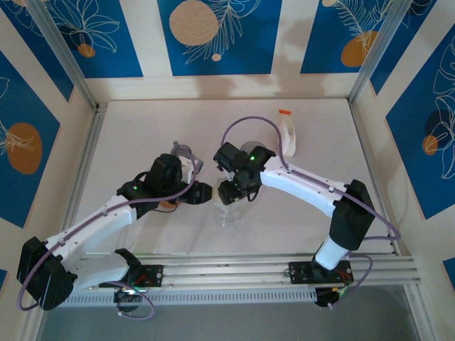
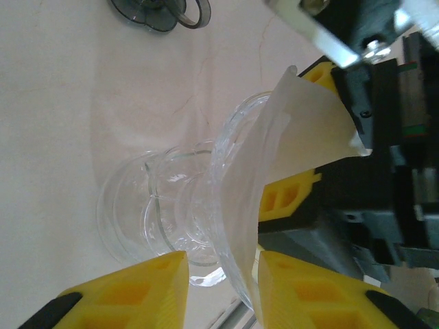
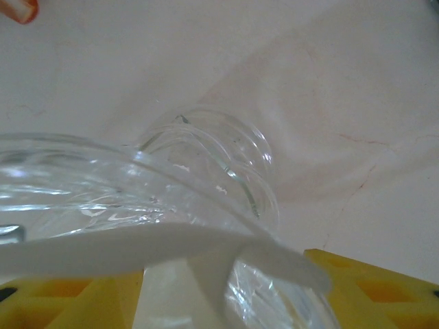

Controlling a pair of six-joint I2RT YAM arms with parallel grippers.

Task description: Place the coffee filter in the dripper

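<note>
The clear glass dripper (image 1: 231, 213) stands on the white table between the two grippers. In the left wrist view its rim passes between my left gripper's (image 2: 223, 257) yellow fingers, which are partly open. The white paper coffee filter (image 2: 302, 130) sits point-down inside the dripper's cone. My right gripper (image 1: 231, 193) hangs over it, its fingers (image 2: 288, 195) standing apart on either side of the paper. In the right wrist view the filter's upper edge (image 3: 137, 243) runs across my right gripper (image 3: 223, 274), above the dripper's ribbed glass (image 3: 206, 151).
A dark transparent round piece (image 1: 183, 150) lies behind the left gripper, also seen as a smoky disc (image 2: 154, 10). A white bottle with an orange cap (image 1: 286, 131) stands at the back right. Metal rails (image 1: 234, 270) run along the near edge.
</note>
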